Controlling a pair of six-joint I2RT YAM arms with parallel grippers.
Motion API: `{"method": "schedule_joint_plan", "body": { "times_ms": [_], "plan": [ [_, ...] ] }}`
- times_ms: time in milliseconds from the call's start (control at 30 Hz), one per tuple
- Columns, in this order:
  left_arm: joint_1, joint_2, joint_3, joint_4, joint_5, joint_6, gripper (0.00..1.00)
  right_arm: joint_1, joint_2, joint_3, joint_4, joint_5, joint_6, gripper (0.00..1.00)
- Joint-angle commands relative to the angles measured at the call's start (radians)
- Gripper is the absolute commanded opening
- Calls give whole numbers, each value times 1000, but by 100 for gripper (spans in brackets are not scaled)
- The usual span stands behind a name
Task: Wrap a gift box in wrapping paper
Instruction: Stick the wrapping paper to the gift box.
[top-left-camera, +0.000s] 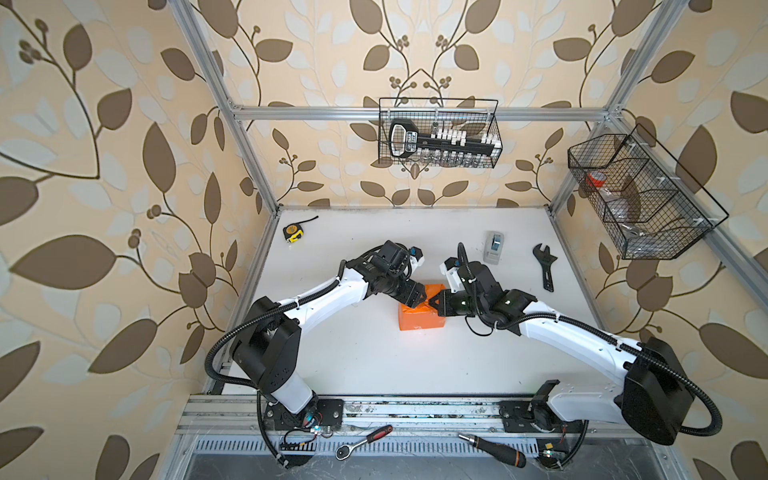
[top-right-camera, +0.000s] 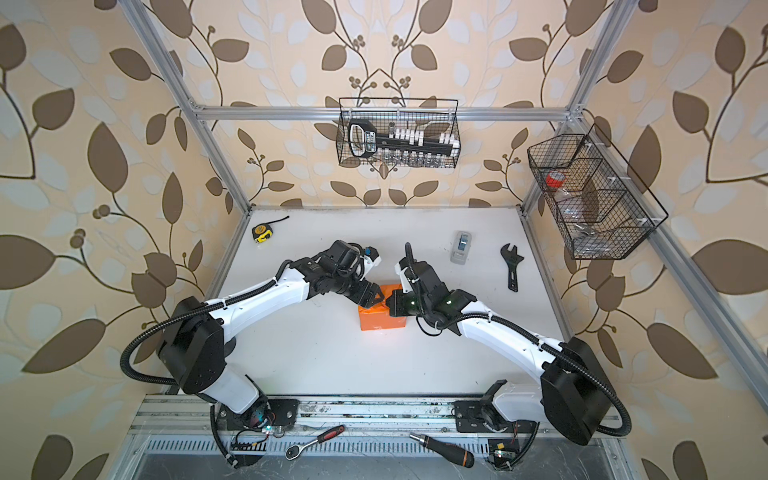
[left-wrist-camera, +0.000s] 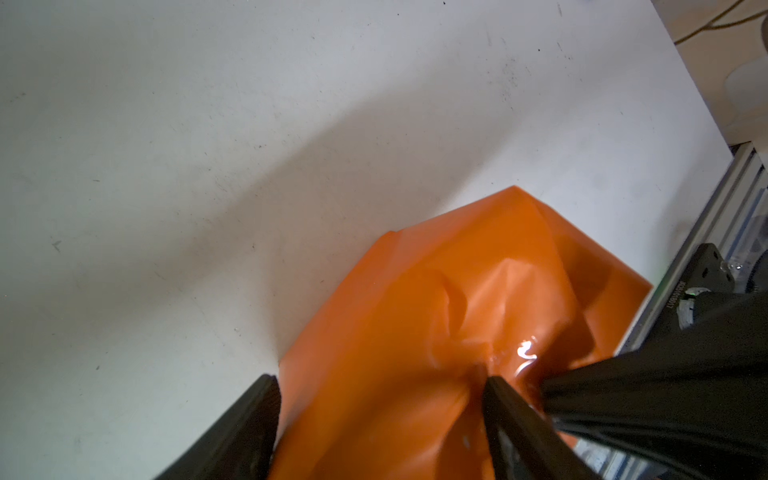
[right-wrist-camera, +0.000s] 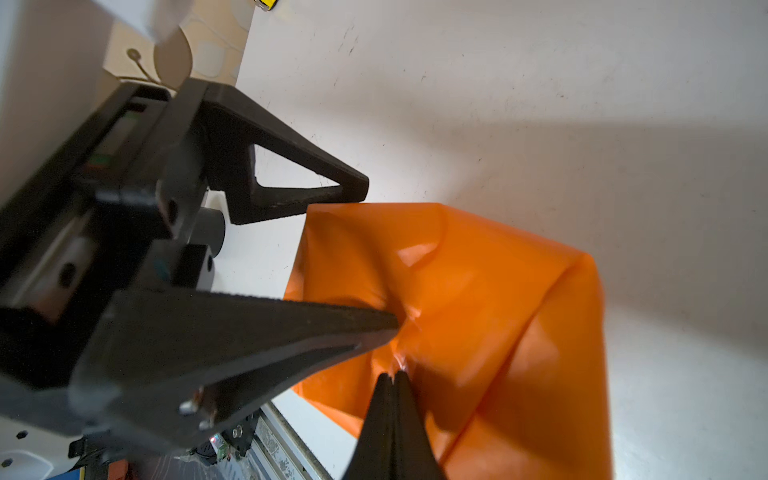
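Observation:
The orange wrapping paper (top-left-camera: 419, 319) (top-right-camera: 380, 321) lies folded into a parcel at the middle of the white table in both top views. The gift box is hidden under it. My left gripper (top-left-camera: 419, 301) (left-wrist-camera: 380, 380) is open, low over the parcel's far left top, and creased paper (left-wrist-camera: 415, 324) shows between its fingers. My right gripper (top-left-camera: 432, 302) (right-wrist-camera: 392, 374) is shut, its tips meeting a crease in the paper (right-wrist-camera: 498, 311) on top of the parcel. One left finger (right-wrist-camera: 386, 322) ends right beside those tips; the other (right-wrist-camera: 353, 189) sits at the paper's edge.
A grey tape dispenser (top-left-camera: 493, 247) and a black wrench (top-left-camera: 546, 266) lie at the back right, a yellow tape measure (top-left-camera: 293, 232) at the back left. Wire baskets (top-left-camera: 438, 133) (top-left-camera: 636, 195) hang on the frame. A ratchet (top-left-camera: 363, 441) and a screwdriver (top-left-camera: 492, 449) lie beyond the front rail.

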Motion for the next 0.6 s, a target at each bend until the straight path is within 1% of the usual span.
{"method": "schedule_joint_plan", "body": {
  "times_ms": [0, 167, 567],
  "plan": [
    [-23, 40, -25, -120, -42, 35, 78, 2, -31, -36, -29, -12, -13, 0],
    [-23, 42, -24, -121, -42, 36, 78, 13, -62, -60, -17, -12, -6, 0],
    [-24, 41, -26, -121, -41, 35, 78, 47, -46, -89, 13, 0, 16, 0]
  ]
}}
